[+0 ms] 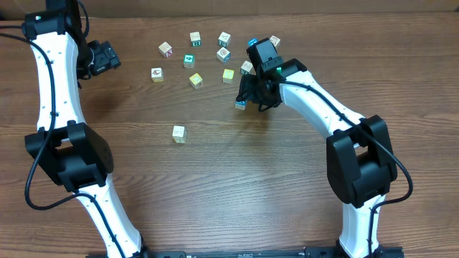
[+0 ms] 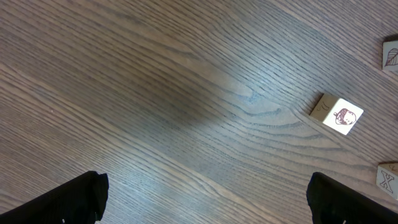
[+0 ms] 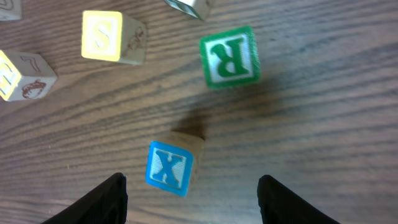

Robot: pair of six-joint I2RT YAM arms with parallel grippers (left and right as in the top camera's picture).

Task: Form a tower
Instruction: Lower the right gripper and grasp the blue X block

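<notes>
Brown wood-grain tabletop fills every view. On the left, the left fingers hang spread wide over bare wood, nothing between them. A face-printed cube lies off to their right, and two more are cut off at the frame edge. One lone cube sits mid-tabletop, and loose cubes scatter toward the far edge. Right of centre stands a single cube, blue X on top, between the parted right fingers, untouched. Overhead, the wrist hides most of it, and the X is hard to read. A green R cube lies near, apart.
</notes>
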